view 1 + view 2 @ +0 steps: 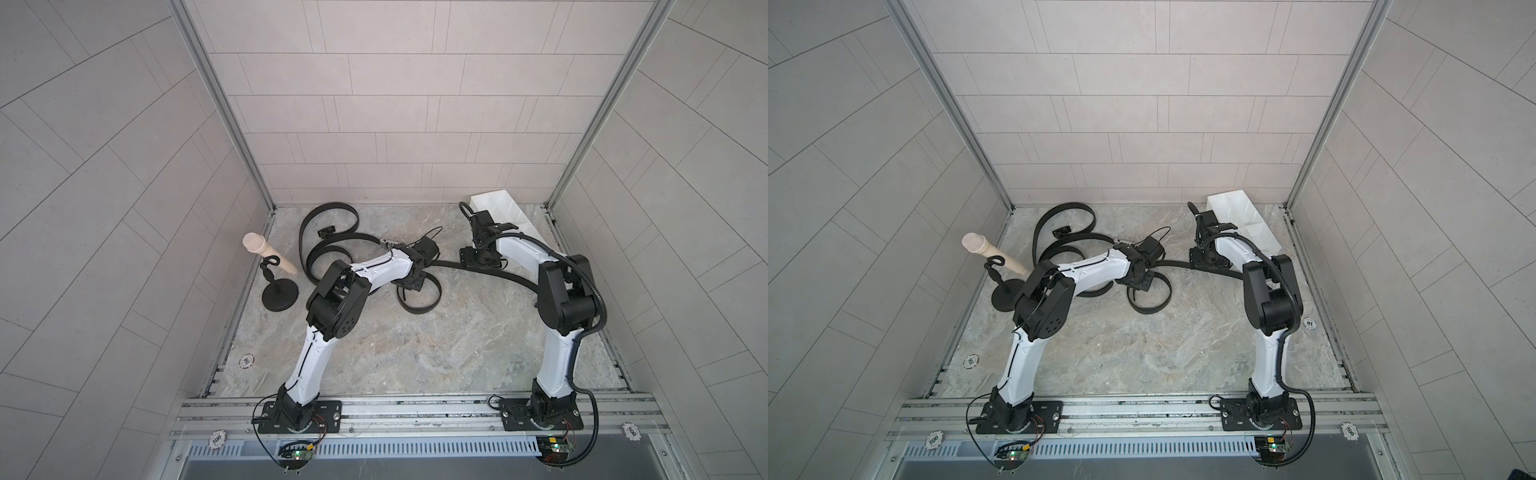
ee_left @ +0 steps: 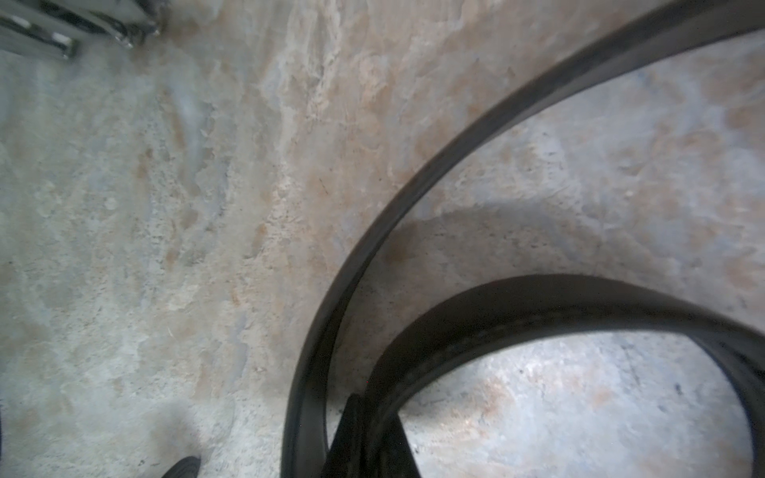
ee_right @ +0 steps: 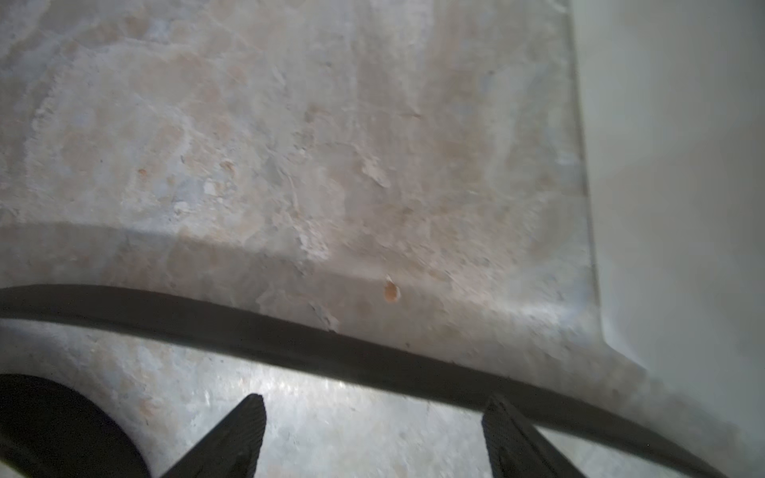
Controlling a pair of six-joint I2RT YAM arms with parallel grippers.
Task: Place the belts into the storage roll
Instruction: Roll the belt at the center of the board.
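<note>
Left end effector [image 2: 364,399] tight on curved matte-black belt [image 2: 538,298]; right end effector [image 3: 374,399] apart.

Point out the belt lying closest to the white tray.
The long, nearly straight belt passing under the right gripper, beside the tray; the other belts lie looped farther left.

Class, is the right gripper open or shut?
Open: the right gripper has its fingers wide apart, bare tabletop between them.
</note>
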